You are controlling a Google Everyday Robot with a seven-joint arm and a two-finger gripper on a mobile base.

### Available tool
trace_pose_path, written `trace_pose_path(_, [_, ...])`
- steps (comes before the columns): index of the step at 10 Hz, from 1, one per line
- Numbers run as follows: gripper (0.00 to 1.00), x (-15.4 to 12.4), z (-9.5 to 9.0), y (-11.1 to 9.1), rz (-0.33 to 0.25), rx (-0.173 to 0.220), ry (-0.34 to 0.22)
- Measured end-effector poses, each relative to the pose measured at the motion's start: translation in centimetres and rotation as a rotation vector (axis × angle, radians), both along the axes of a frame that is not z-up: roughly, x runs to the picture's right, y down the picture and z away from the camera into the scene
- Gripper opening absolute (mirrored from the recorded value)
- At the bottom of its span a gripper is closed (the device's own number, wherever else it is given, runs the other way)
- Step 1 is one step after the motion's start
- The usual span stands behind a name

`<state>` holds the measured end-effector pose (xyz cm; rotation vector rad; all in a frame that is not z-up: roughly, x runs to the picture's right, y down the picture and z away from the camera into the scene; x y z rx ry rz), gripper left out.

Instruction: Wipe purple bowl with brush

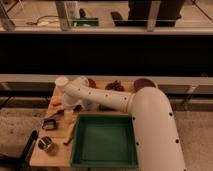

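The purple bowl sits at the table's back right, its near side hidden behind my white arm. The brush lies on the left part of the table, showing a small dark squarish head with a pale edge and a thin black handle running up to the right. My arm reaches left across the table and bends down at the wrist. My gripper hangs low just right of the brush head, open. I cannot tell whether it touches the brush.
A green tray fills the table's front middle. A white cup, an orange-red bowl and a brown clump stand along the back. A round metal cup and a pale wooden-handled tool lie front left.
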<state>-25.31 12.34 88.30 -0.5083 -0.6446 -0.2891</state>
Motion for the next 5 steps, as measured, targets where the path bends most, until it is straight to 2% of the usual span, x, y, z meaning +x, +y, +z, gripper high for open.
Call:
trace_pose_path(3, [0.8, 1.2, 1.8, 0.5, 0.052, -0.051, 0.005])
trace_pose_path(5, [0.8, 1.4, 2.4, 0.3, 0.077, -0.077, 0.005])
